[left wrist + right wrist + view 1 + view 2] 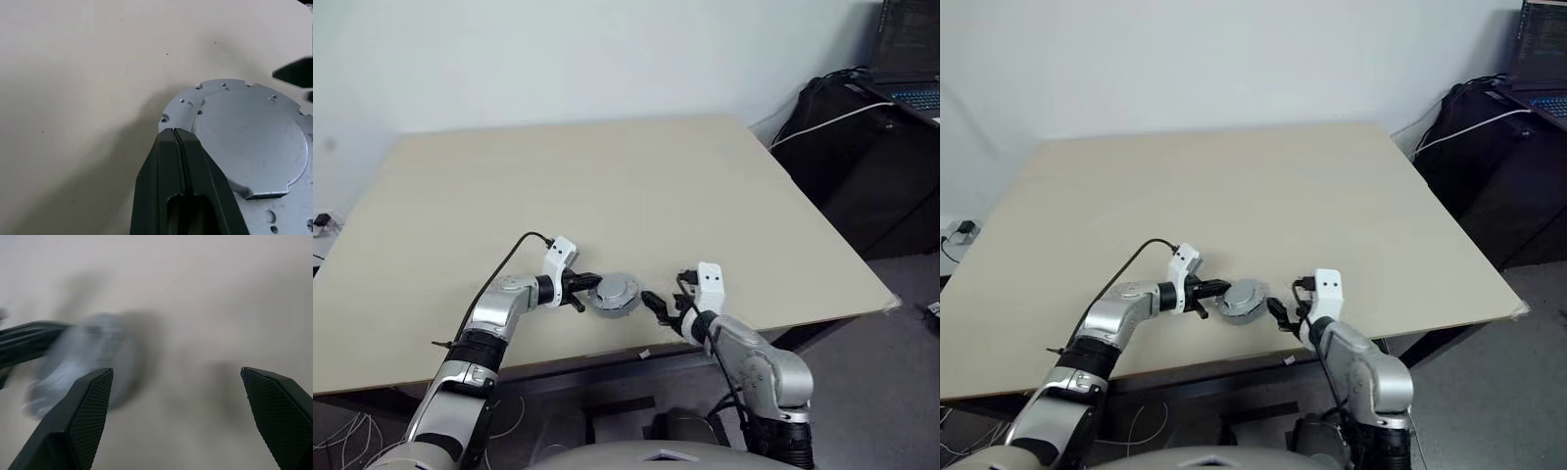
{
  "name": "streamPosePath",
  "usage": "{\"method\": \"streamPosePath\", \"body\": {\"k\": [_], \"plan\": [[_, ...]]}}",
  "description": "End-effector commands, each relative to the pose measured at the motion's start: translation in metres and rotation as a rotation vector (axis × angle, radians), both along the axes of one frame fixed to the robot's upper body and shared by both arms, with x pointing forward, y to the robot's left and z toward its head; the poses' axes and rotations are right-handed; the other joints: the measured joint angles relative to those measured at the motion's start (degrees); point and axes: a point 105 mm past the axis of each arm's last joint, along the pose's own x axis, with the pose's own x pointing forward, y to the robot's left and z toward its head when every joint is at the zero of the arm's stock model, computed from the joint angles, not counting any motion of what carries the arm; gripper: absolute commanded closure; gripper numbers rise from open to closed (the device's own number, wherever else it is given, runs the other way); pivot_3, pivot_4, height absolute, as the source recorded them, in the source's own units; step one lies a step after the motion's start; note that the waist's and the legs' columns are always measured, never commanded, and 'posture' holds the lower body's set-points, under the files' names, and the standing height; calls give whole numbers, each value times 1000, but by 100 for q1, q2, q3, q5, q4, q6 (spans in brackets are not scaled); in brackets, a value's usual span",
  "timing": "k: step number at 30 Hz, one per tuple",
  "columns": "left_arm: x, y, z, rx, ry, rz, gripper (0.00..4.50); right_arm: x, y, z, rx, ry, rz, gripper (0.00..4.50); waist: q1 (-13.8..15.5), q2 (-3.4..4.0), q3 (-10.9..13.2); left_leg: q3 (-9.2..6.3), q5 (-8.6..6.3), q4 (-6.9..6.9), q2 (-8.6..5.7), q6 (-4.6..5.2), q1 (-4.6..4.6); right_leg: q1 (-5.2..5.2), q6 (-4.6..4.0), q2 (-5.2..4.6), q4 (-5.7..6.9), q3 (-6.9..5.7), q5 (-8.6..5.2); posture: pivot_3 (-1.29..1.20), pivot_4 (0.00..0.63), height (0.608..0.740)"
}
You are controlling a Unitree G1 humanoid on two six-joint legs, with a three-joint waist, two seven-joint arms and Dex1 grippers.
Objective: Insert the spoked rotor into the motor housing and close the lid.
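lid [613,294]: silver disc, flat on bench [607,186] nr front edge, betw. both grippers
left gripper [585,290]: fingers [178,186] pressed shut, tips at lid's rim, holding nothing
right gripper [658,305]: just beside lid, apart from it; fingers [80,421] spread wide, empty
laptop [911,59]: far right, off bench

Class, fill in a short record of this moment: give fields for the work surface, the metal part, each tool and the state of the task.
surface: beige table
part: round silver lid lying flat near the table's front edge
left tool: shut, its tips at the lid's rim
right tool: open, beside the lid, apart from it
rotor and coils: not to be seen, the lid seems to be seated over them
background: dark bag and laptop beyond the table's right side
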Motion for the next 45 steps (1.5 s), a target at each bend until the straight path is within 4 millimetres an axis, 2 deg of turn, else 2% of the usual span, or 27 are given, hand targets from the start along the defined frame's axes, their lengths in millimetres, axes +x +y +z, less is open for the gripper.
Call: {"method": "streamPosePath", "body": {"k": [1, 8, 15, 18, 26, 32, 45], "plan": [[-18, -1, -26, 58, 90, -27, 4500, 1, 38, 19, 300, 56, -64, 19, 4, 4, -3, 0, -2, 0, 0, 0, 2, 1, -13, 0, 0, 0, -8, 0, 0, 740], [-18, -1, -25, 57, 89, -25, 4500, -2, 55, 28, 569, 162, -77, 19, 0, 21, -15, 2, -5, 0, 1, 0, 3, 12, -20, 6, 9, 2, -8, 0, 0, 740], [-18, 1, -25, 60, 89, -20, 4500, -6, 71, 60, 804, 100, 51, 19, -50, 30, -22, 10, -5, -1, 0, 3, 3, 23, -7, 8, 12, 14, -7, 0, 0, 740], [-18, 0, -25, 58, 89, -21, 4500, -8, 76, 66, 838, 94, 99, 19, -74, 31, -24, 12, -6, 0, -1, 5, 6, 26, 9, 8, 12, 18, 2, 0, 0, 740], [-19, -2, -26, 49, 88, -21, 4500, 1, 73, 29, 753, 202, 20, 19, -89, 25, -47, 29, -13, 0, -9, 18, 10, 26, 20, 7, 11, 42, 5, 0, 0, 740], [-21, -1, -26, 50, 91, -19, 4500, 3, 78, 25, 750, 208, 33, 19, -118, 23, -61, 45, -21, 12, -18, 32, 11, 25, 35, 4, 11, 67, 14, 0, 0, 740], [-20, -3, -26, 46, 87, -20, 4500, 0, 75, 11, 689, 266, 11, 19, -132, 26, -81, 66, -25, 28, -13, 38, 18, 25, 35, 6, 16, 91, 26, 0, 0, 740]]}}
